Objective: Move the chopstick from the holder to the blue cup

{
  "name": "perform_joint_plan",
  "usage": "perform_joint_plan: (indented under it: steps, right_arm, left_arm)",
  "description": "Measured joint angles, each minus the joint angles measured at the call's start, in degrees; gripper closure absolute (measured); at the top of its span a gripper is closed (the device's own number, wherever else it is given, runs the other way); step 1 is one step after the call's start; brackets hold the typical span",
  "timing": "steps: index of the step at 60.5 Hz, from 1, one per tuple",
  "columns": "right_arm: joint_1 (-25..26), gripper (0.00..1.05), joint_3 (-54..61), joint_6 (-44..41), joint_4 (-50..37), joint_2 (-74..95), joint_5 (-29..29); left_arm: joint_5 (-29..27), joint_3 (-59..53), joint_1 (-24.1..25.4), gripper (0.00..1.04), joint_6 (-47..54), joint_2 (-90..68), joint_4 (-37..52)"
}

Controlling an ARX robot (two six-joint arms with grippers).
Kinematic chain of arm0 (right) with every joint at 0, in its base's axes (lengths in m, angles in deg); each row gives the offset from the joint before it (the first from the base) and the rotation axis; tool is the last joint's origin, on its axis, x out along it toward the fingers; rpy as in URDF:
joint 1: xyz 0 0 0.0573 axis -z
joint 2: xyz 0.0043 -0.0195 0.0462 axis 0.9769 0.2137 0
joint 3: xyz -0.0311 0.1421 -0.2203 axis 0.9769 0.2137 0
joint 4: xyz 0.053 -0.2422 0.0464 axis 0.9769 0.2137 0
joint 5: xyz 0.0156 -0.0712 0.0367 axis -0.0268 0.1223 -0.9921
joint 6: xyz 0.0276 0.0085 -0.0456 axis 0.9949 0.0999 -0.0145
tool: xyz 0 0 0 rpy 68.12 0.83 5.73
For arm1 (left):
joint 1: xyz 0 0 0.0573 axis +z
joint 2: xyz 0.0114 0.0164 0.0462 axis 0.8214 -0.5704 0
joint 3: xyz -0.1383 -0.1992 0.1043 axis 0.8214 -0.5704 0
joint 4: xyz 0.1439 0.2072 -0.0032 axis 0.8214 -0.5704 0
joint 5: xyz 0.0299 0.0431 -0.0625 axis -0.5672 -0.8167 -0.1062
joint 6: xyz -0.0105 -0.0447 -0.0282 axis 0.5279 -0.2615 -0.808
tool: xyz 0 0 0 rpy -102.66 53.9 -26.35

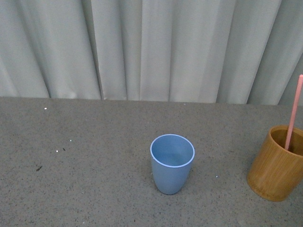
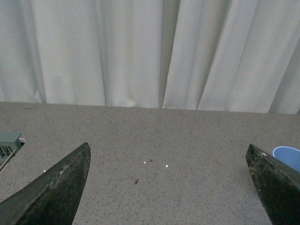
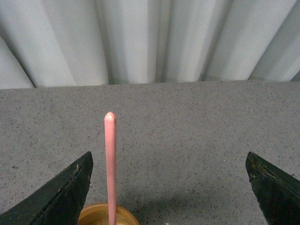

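Observation:
The blue cup (image 1: pixel 172 163) stands upright and empty in the middle of the grey table. At the right edge of the front view is the brown bamboo holder (image 1: pixel 277 163), with one pink chopstick (image 1: pixel 293 113) leaning out of it. Neither arm appears in the front view. My right gripper (image 3: pixel 168 161) is open above the holder (image 3: pixel 108 214), and the chopstick (image 3: pixel 110 164) rises between the jaws, close to one finger, untouched. My left gripper (image 2: pixel 168 154) is open over bare table, with the blue cup's rim (image 2: pixel 287 155) just beside one finger.
A grey speckled table (image 1: pixel 94 156) runs back to a pale pleated curtain (image 1: pixel 151 47). A few small specks (image 1: pixel 61 150) lie on the table's left part. A greenish object (image 2: pixel 8 143) shows at the edge of the left wrist view.

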Motion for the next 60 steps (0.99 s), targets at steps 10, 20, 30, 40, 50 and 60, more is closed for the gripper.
perform_joint_plan:
  steps: [10,20,30,40,50,60]
  right_arm:
    - [-2.16,0.09,-2.51,0.37,-2.08,5.6,1.31]
    - [-2.45,0.09,-4.92,1.81,-3.15,9.79,1.66]
    - [-2.95,0.09,-6.82,3.04,-3.93,12.92,1.77]
    - [-3.5,0.09,-8.87,4.46,-4.52,16.24,1.84]
    - [-3.69,0.09,-10.93,4.85,-4.55,17.9,1.81]
    - [-3.87,0.09,-13.14,4.83,-4.52,19.74,2.27]
  left_arm:
    - [0.0,0.0,0.0,0.07,-0.02,0.0,0.0]
    - [-0.02,0.0,0.0,0.07,0.0,0.0,0.0]
    - [0.0,0.0,0.0,0.07,0.0,0.0,0.0]
    - [0.0,0.0,0.0,0.07,0.0,0.0,0.0]
    - [0.0,0.0,0.0,0.07,0.0,0.0,0.0]
    - [-0.02,0.0,0.0,0.07,0.0,0.0,0.0]
